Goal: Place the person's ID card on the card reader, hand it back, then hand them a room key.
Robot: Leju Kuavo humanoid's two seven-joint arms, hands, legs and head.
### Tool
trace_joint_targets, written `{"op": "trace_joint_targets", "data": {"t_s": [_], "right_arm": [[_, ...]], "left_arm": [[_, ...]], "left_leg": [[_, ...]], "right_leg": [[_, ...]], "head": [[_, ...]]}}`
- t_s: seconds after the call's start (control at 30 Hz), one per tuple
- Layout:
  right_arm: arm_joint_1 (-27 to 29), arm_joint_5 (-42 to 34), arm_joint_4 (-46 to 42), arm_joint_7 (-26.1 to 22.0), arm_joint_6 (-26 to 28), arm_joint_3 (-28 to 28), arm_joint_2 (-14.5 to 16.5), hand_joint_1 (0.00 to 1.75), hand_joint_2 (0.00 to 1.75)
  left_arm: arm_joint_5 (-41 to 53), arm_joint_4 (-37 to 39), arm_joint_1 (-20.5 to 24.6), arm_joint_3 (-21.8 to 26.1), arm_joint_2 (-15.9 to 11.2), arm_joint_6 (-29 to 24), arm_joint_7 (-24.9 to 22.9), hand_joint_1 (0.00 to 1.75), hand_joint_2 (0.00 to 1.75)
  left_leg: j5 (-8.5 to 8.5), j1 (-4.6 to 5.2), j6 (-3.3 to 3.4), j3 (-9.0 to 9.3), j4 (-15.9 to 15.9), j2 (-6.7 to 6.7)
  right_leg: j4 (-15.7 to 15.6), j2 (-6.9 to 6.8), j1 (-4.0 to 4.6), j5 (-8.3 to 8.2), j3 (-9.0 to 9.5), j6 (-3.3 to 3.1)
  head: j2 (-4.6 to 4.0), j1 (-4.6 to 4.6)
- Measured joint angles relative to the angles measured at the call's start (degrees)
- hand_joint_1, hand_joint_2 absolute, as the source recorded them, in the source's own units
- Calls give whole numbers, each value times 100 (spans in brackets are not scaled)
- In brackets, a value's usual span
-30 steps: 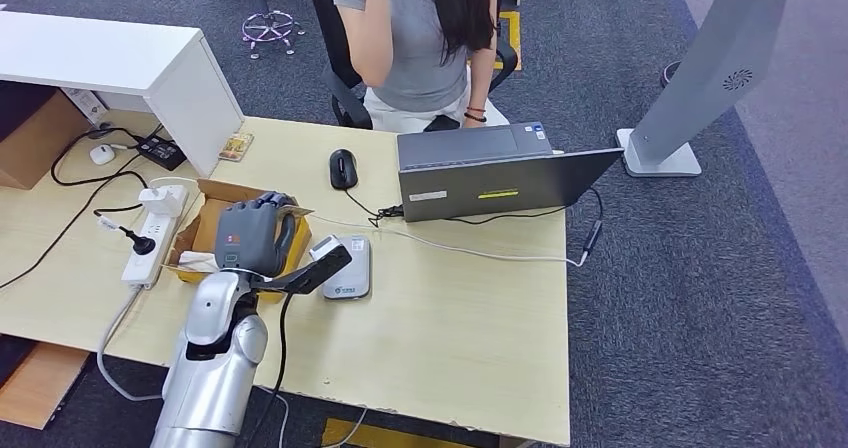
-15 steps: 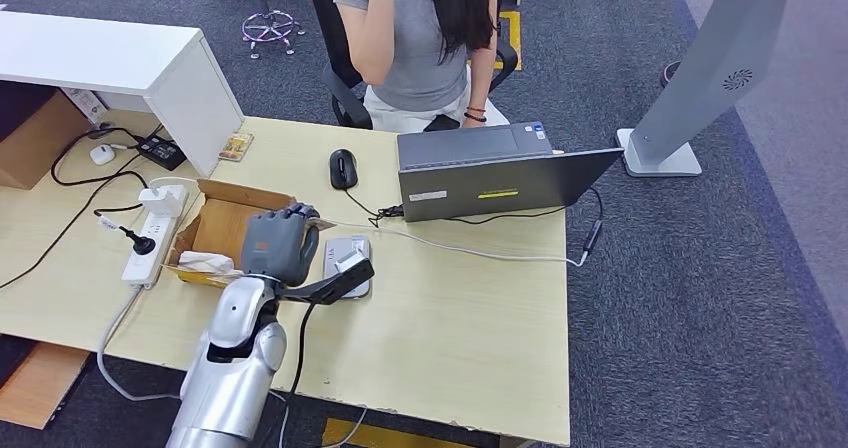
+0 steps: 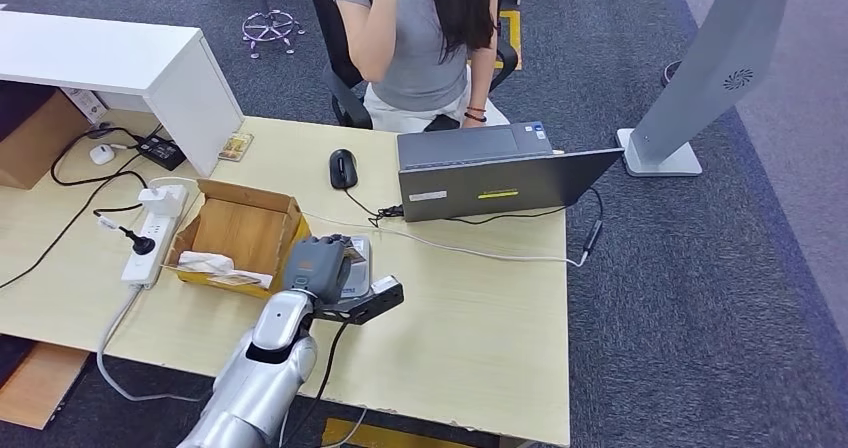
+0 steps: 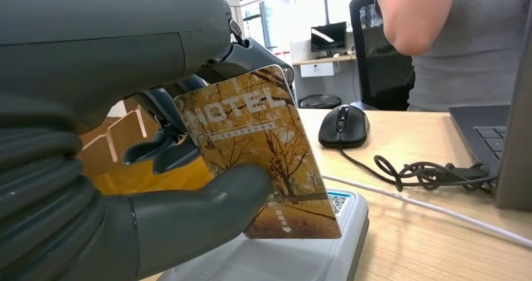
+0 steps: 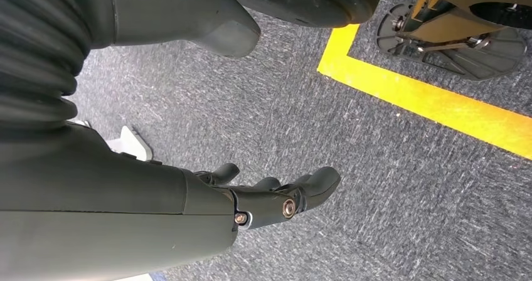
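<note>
Left hand (image 3: 318,265) is over the card reader (image 3: 357,264), near-centre of the counter (image 3: 470,308), just right of the open cardboard box (image 3: 243,232). It pinches a room key card (image 4: 263,149) between thumb and fingers (image 4: 188,152): brown autumn-tree print, "HOTEL" lettering, held roughly upright and slightly tilted, lower edge just above the white reader (image 4: 313,256). Can't tell if the card touches the reader.

Right hand (image 5: 276,196) hangs over grey carpet (image 5: 389,168) near a yellow floor stripe (image 5: 426,99); fingers loosely extended and apart, holding nothing.

Person (image 3: 420,38) in a grey top sits at the far side of the counter, one hand raised near the head. Black mouse (image 3: 343,168) sits far of the reader, cable running toward the laptop (image 3: 495,173) on the far right. White power strip (image 3: 155,233) lies left of the box.
</note>
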State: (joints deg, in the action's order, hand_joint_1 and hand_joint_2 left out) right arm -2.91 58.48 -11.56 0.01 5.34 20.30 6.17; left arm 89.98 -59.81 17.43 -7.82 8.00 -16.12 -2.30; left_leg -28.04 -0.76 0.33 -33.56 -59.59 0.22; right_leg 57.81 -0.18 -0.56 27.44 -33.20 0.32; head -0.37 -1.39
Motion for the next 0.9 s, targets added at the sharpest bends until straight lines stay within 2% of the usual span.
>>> {"op": "trace_joint_targets", "data": {"t_s": [0.27,0.47,0.67,0.9], "right_arm": [[-1,64,0,10,-15,61,10,0,175],[-5,109,0,15,-41,156,10,0,175],[-3,187,0,8,-43,274,12,0,175],[-2,202,0,6,-44,352,22,0,175]], "left_arm": [[0,453,272,-66,-28,220,-202,175,175],[-2,965,660,-66,-28,476,-409,175,175],[0,1104,753,-66,-26,228,-373,175,175],[0,1104,751,-67,-27,227,-364,175,175]], "left_leg": [[0,0,1,5,0,-3],[-1,0,1,32,2,-7],[0,0,1,44,2,-7],[0,0,1,44,2,-7]], "right_leg": [[0,-5,0,0,8,1],[0,-11,0,3,40,4],[0,-11,0,4,53,6],[0,-12,0,5,53,6]], "head": [[0,-1],[0,0],[0,0],[0,-1]]}}
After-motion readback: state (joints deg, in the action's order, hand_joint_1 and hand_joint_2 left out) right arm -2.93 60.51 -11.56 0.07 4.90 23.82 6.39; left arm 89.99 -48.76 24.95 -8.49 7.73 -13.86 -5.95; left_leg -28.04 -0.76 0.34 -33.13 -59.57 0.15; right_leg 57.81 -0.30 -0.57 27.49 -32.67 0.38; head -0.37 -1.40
